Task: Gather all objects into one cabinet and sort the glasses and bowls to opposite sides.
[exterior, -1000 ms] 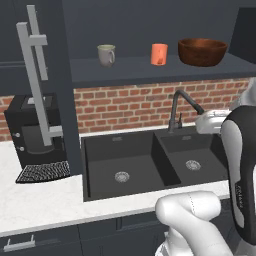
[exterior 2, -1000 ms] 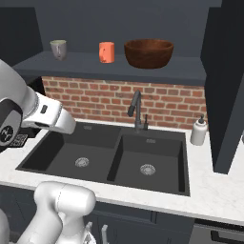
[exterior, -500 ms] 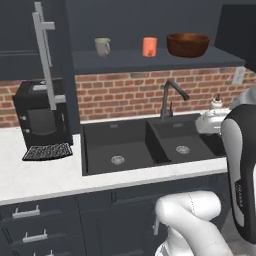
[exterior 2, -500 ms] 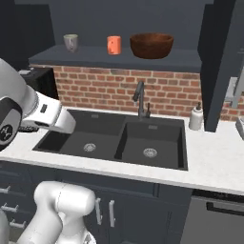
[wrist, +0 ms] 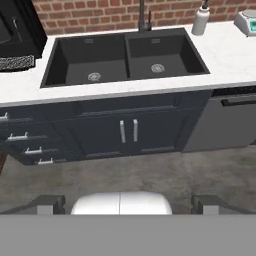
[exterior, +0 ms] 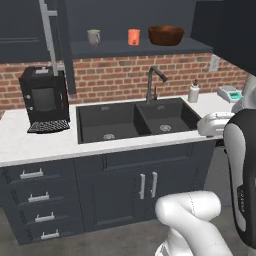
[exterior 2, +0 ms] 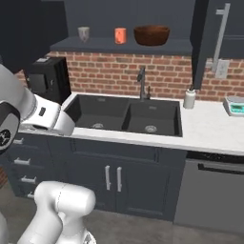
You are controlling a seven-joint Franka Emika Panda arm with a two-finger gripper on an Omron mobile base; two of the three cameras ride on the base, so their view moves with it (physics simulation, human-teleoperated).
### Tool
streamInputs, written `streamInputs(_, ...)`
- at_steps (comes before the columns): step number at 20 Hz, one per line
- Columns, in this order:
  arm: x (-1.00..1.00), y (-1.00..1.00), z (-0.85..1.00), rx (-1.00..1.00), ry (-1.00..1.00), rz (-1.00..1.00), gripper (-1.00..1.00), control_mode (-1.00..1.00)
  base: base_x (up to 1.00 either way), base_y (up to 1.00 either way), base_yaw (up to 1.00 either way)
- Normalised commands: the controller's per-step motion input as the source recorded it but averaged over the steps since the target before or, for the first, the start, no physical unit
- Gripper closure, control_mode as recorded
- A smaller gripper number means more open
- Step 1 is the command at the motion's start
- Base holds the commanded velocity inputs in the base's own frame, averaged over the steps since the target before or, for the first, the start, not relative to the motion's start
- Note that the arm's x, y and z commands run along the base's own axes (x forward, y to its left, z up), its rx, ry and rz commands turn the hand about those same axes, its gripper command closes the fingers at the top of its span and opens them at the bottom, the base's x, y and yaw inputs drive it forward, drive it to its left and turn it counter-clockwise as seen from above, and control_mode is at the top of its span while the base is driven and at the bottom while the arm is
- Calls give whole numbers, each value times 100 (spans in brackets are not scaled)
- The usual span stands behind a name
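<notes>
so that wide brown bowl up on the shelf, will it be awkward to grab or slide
The bowl looks glossy, so probably slippery between fingers. It is far broader than the orange mug, so a rim pinch seems likelier. Its wide, low shape suggests it would slide rather than tip.

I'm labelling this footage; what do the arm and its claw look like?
The arm is glossy white with rounded, tube-like links and dark joint bands, one bearing small white lettering. The claw has two small grey, blocky fingertips. No cables show.
</notes>
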Motion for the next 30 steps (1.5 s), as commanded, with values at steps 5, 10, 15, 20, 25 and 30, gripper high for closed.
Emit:
streamInputs(5,0,0,0,0,0,0,-100,100,-11,-10,-28)
streamInputs(10,0,0,0,0,0,0,-100,100,-6,-17,-39)
streamInputs(15,0,0,0,0,0,0,-100,100,-4,-35,-58)
streamInputs(20,0,0,0,0,0,0,-100,100,-6,-44,-68)
streamInputs(25,0,0,0,0,0,0,-100,100,0,-33,-68)
streamInputs(30,0,0,0,0,0,0,-100,100,0,-30,-66)
